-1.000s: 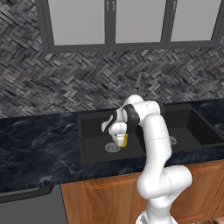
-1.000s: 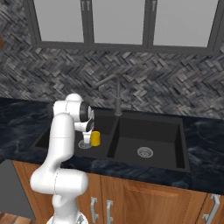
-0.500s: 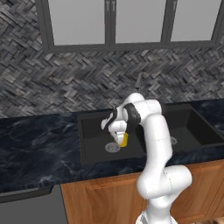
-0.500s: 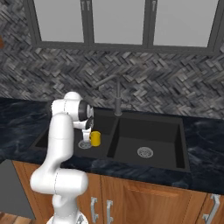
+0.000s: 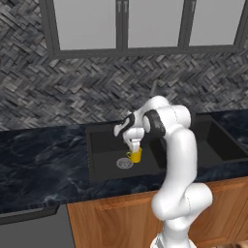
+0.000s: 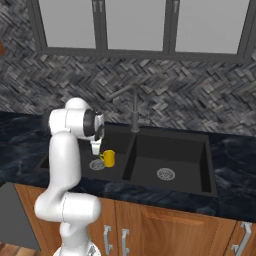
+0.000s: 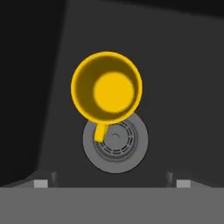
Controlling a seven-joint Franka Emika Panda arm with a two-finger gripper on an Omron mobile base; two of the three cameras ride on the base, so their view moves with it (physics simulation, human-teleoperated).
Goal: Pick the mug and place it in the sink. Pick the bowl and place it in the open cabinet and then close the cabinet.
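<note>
Mug (image 7: 106, 87) sits upright in the sink's (image 5: 104, 145) left basin, at 3 o'clock from the drain (image 7: 115, 142). My claw (image 7: 112, 183) hangs released above; lifting carelessly could topple it.

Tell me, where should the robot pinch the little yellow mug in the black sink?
Probably from straight above, pinching the rim of the small bright yellow mug on a side away from its handle. It stands upright with its mouth open to the hand camera, and the handle reaches over the round metal drain in the matte black sink. The rim is free all round.
</note>
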